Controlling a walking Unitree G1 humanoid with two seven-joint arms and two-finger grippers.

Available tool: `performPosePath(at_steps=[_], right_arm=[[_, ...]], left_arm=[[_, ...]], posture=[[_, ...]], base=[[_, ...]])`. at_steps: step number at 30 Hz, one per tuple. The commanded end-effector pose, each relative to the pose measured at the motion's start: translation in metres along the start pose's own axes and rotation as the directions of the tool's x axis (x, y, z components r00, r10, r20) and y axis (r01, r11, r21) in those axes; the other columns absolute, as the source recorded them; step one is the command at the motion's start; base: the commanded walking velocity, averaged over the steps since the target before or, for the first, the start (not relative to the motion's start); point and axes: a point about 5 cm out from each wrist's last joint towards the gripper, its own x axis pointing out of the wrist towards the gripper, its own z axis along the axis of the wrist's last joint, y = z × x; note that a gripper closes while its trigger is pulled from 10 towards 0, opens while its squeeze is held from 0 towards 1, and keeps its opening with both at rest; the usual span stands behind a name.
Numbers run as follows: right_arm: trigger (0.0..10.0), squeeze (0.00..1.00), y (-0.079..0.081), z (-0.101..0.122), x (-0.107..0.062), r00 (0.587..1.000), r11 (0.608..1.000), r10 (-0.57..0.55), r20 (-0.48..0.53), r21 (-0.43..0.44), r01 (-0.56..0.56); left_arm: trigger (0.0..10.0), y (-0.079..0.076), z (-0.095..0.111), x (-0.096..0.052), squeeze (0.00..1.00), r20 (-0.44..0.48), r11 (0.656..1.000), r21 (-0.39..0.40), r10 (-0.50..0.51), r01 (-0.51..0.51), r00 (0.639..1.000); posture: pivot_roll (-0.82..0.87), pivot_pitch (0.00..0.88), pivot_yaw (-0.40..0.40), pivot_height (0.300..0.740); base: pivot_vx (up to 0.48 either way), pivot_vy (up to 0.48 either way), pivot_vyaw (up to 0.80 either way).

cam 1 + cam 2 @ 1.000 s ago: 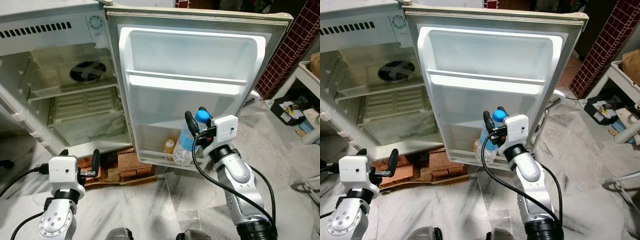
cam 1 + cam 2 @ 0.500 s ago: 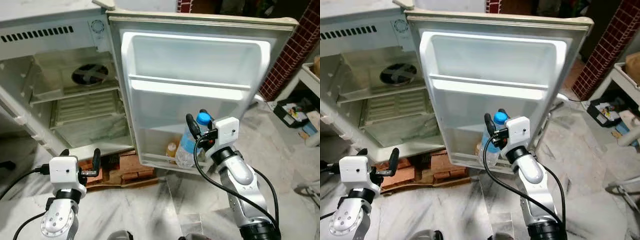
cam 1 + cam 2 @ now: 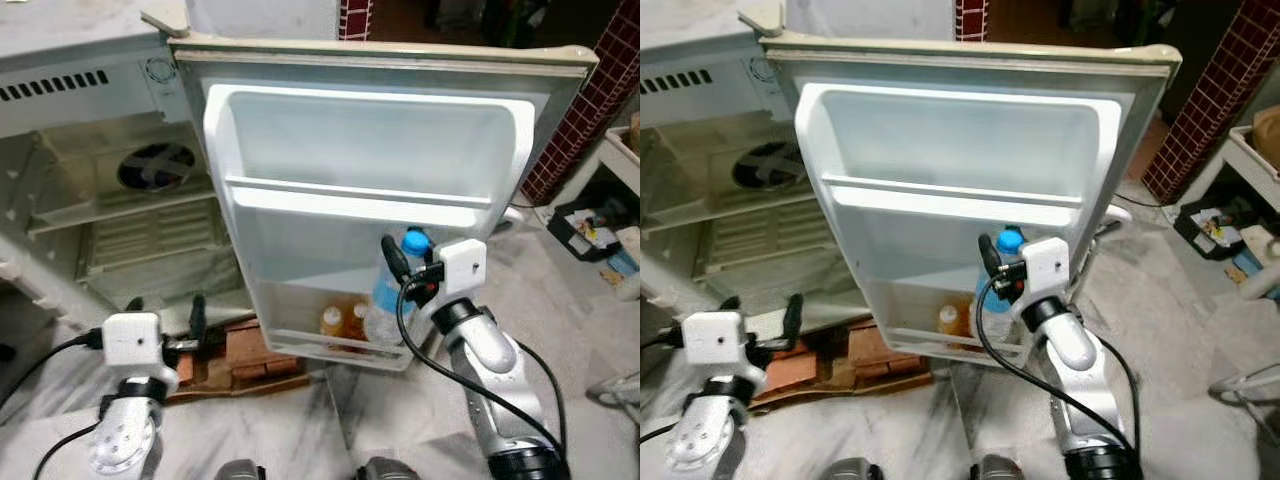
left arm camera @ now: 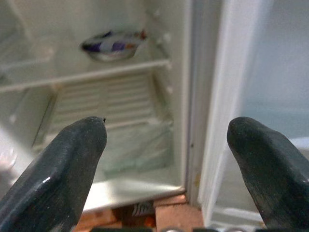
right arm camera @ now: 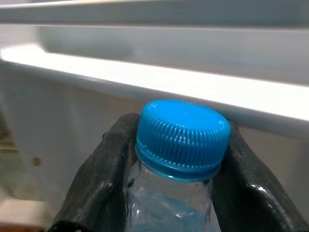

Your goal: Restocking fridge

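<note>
Your right gripper (image 3: 404, 255) was clamped on the water bottle (image 3: 392, 296) at the door's bottom shelf (image 3: 330, 343), beside two orange bottles (image 3: 343, 321); your left gripper (image 4: 169, 159) hung apart.

Grey-veined white marble floor (image 3: 330, 420) underfoot. Reddish bricks and a brown wooden board (image 3: 250, 352) lie on it, low at the appliance's base. Dark red tiled brick pillar (image 3: 578, 105) stands at far right. Beside it, white shelf unit (image 3: 1247, 150); black tray of small mixed items (image 3: 590, 222) sits on the floor below.
</note>
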Motion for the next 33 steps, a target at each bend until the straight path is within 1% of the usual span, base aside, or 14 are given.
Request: performPosePath(at_steps=[1,6,12,16,18,19,21,32,33], right_arm=[[10.0,0.0,0.0114,0.0097,0.0041,0.998,0.998,0.054,0.04,0.016,-0.055],[10.0,0.0,0.0127,0.0107,0.0023,0.997,0.998,0.063,0.045,0.016,-0.063],[10.0,0.0,0.0116,0.0114,0.0034,0.997,0.998,0.062,0.042,0.019,-0.063],[10.0,0.0,0.012,0.0113,0.0049,0.997,0.998,0.065,0.04,0.019,-0.066],[10.0,0.0,0.0125,0.0114,0.0048,0.997,0.998,0.067,0.039,0.02,-0.068],[10.0,0.0,0.0125,0.0114,0.0048,0.997,0.998,0.067,0.039,0.02,-0.068],[10.0,0.0,0.013,0.0112,0.0045,0.997,0.997,0.067,0.037,0.024,-0.068],[10.0,0.0,0.014,0.0098,0.0045,0.997,0.997,0.068,0.032,0.036,-0.069],[10.0,0.0,0.0142,0.0097,0.0049,0.997,0.997,0.066,0.033,0.041,-0.067]], left_arm=[[10.0,0.0061,-0.0021,-0.0038,0.0,-0.015,0.998,0.033,0.053,-0.052,0.999],[10.0,0.0105,-0.0029,-0.0052,0.0,-0.022,0.994,0.043,0.101,-0.1,0.995],[10.0,0.0125,-0.0032,-0.0082,0.0,-0.022,0.993,0.053,0.108,-0.107,0.994],[10.0,0.0131,-0.0029,-0.006,0.0,-0.016,0.991,0.068,0.115,-0.113,0.993],[10.0,0.0131,-0.0018,-0.0044,0.0,-0.01,0.99,0.074,0.118,-0.117,0.993],[10.0,0.0131,-0.0018,-0.0044,0.0,-0.01,0.99,0.074,0.118,-0.117,0.993],[10.0,0.0128,-0.0009,-0.003,0.0,-0.006,0.99,0.08,0.115,-0.114,0.993],[10.0,0.0118,-0.0009,0.0004,0.0,-0.005,0.991,0.091,0.103,-0.102,0.995],[10.0,0.0116,-0.0009,0.001,0.0,-0.005,0.991,0.093,0.098,-0.097,0.995]], posture=[[0.01,0.114,0.008,0.74],[0.01,0.119,0.007,0.74],[0.01,0.122,0.005,0.74],[0.02,0.124,0.003,0.74],[0.02,0.124,0.004,0.73],[0.02,0.124,0.004,0.73],[0.01,0.122,0.005,0.715],[0.01,0.12,0.007,0.715],[0.01,0.12,0.007,0.71]], base=[[0.0,0.0,0.0],[0.0,0.0,0.0],[0.0,0.0,0.0],[0.0,0.0,0.0],[0.0,0.0,0.0],[0.0,0.0,0.0],[0.0,0.0,0.0],[0.0,0.0,0.0],[0.0,0.0,0.0]])
